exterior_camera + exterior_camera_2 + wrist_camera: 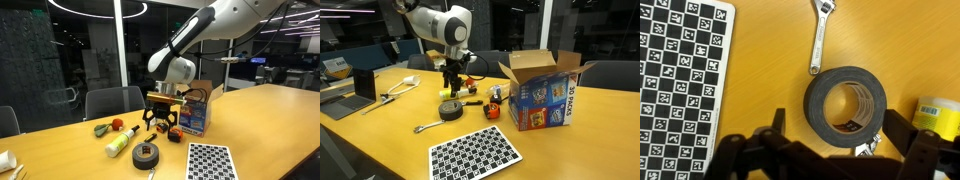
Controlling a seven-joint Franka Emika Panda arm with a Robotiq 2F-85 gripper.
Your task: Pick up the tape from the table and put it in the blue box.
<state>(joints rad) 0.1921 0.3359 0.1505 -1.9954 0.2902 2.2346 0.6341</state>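
Dark grey-black tape (814, 105) is lying flat on the light-wood counter (760, 60), and the pincer (830, 142) is hovering over it, spread wide and gripping nothing. A silver wrench (819, 35) and a checkered board (675, 80) are resting beside the tape. Well apart from the tape, the blue box (542, 100) is standing with its flaps open; the label inside the tape's core is showing too small to read.

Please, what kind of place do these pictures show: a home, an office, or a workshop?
Most likely an office or research lab. A long light-wood table stands with grey padded office chairs beside dark glass walls, and a black-and-white checkered board lies on it.
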